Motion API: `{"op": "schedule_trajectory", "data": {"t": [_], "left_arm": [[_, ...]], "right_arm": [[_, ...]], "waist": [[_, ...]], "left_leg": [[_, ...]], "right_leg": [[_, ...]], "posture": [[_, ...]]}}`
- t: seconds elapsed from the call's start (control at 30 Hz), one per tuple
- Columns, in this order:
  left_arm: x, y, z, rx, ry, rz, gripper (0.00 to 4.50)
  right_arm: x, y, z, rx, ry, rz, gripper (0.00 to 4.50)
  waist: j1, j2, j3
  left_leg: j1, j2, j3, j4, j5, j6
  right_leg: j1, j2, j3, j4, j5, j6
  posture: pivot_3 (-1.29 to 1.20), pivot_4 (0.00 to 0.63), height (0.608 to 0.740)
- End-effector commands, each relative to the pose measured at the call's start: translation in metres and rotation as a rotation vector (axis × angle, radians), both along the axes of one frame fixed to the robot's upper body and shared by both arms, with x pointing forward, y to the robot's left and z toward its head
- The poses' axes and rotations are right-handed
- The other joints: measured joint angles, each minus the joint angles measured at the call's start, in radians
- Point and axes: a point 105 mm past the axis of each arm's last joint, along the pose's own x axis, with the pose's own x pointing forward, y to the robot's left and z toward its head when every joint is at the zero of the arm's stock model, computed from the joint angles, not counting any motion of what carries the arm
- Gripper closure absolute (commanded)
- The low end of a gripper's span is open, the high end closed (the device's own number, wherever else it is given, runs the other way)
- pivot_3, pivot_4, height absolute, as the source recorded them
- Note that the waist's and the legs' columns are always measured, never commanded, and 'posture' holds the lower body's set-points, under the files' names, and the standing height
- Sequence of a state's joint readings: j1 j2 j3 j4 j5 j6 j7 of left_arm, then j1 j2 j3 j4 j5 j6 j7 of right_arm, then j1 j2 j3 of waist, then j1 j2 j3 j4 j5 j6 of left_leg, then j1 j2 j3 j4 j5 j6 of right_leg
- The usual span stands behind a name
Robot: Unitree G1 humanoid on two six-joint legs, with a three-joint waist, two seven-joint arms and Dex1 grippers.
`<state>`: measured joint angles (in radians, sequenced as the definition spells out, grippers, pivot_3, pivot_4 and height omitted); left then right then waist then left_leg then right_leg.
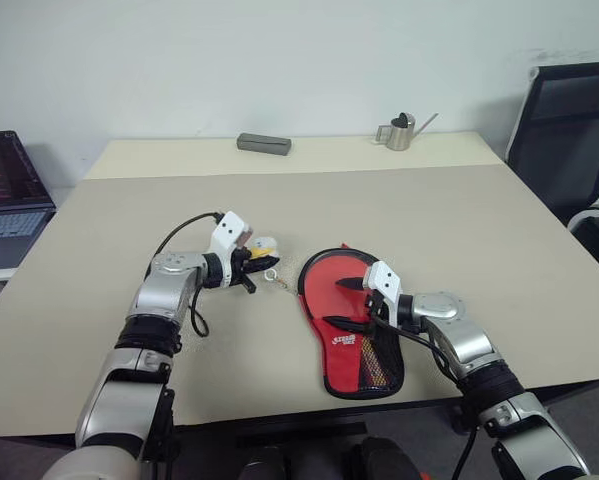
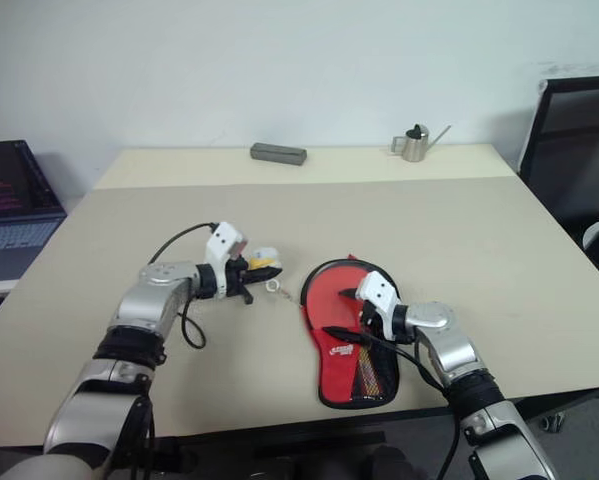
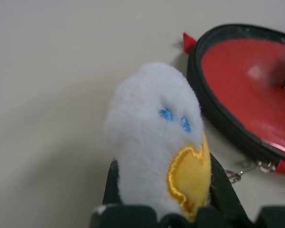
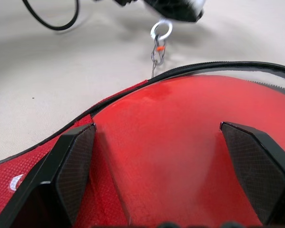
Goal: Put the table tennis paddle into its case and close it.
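While spread over the case [image 1: 351, 330], right gripper [image 1: 351, 303]; left gripper [image 1: 251, 265] clamping duck charm [image 3: 156, 142].

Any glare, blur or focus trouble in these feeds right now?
Left wrist view: the fluffy white duck toy with yellow bill is sharp, while the red paddle-shaped fabric case behind looks soft, with a pale sheen on its red face. Right wrist view: a hazy reflection across that red surface, and the metal ring and chain slightly blurred. Head views: even lighting, soft shadows on the beige table.

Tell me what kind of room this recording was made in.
Probably an office or meeting room: a large beige table, a black mesh office chair at its corner, and an open laptop on a side desk.
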<state>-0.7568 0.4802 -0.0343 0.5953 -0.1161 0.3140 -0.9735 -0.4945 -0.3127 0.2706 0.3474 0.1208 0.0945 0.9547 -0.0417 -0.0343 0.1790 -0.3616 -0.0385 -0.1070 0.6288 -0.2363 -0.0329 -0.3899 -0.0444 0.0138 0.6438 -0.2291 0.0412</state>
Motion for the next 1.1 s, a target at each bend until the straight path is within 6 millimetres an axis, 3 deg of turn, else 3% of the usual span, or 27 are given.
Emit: {"op": "schedule_trajectory", "data": {"t": [0.03, 0.3, 0.5, 0.67, 0.83, 1.1], "left_arm": [[0.013, -0.016, 0.029, 0.011, -0.111, -0.045, 4.14], [0.035, -0.032, 0.030, 0.102, -0.165, -0.061, 4.14], [0.045, -0.030, 0.027, 0.162, -0.182, -0.023, 4.14], [0.053, -0.019, 0.038, 0.189, -0.215, 0.047, 4.14], [0.059, -0.020, 0.050, 0.203, -0.245, 0.084, 4.14], [0.064, -0.049, 0.053, 0.225, -0.276, 0.068, 4.14]], "right_arm": [[-0.009, -0.004, -0.038, -0.119, 0.091, -0.022, 0.00], [-0.009, 0.001, -0.041, -0.121, 0.094, -0.037, 0.00], [-0.012, 0.003, -0.046, -0.124, 0.096, -0.047, 0.00], [-0.017, 0.006, -0.051, -0.123, 0.109, -0.058, 0.00], [-0.022, 0.006, -0.054, -0.123, 0.117, -0.064, 0.00], [-0.025, 0.009, -0.055, -0.120, 0.123, -0.070, 0.00]], "waist": [[0.001, 0.000, 0.000], [-0.012, 0.000, 0.000], [-0.014, 0.000, 0.000], [-0.016, 0.000, 0.000], [-0.017, 0.000, 0.000], [-0.016, 0.000, 0.000]], "left_leg": [[0.000, 0.000, 0.000, 0.000, 0.000, 0.000], [0.000, -0.001, 0.001, 0.000, 0.000, 0.000], [0.000, 0.000, 0.001, 0.000, 0.000, 0.000], [0.000, 0.000, 0.001, 0.000, 0.000, 0.000], [0.000, 0.001, 0.001, 0.000, 0.000, 0.000], [-0.001, 0.001, 0.001, 0.000, 0.000, 0.000]], "right_leg": [[0.000, 0.000, 0.000, 0.000, 0.000, 0.000], [0.000, 0.002, 0.000, 0.000, 0.000, 0.000], [0.000, 0.003, 0.000, 0.000, 0.000, 0.000], [0.000, 0.004, -0.001, 0.001, 0.000, 0.000], [0.000, 0.005, -0.001, 0.000, 0.000, 0.000], [0.000, 0.005, -0.002, 0.000, 0.000, 0.000]], "posture": [[0.00, 0.150, 0.740], [0.00, 0.150, 0.740], [0.00, 0.150, 0.740], [0.00, 0.150, 0.740], [0.00, 0.150, 0.740], [0.00, 0.150, 0.740]]}}
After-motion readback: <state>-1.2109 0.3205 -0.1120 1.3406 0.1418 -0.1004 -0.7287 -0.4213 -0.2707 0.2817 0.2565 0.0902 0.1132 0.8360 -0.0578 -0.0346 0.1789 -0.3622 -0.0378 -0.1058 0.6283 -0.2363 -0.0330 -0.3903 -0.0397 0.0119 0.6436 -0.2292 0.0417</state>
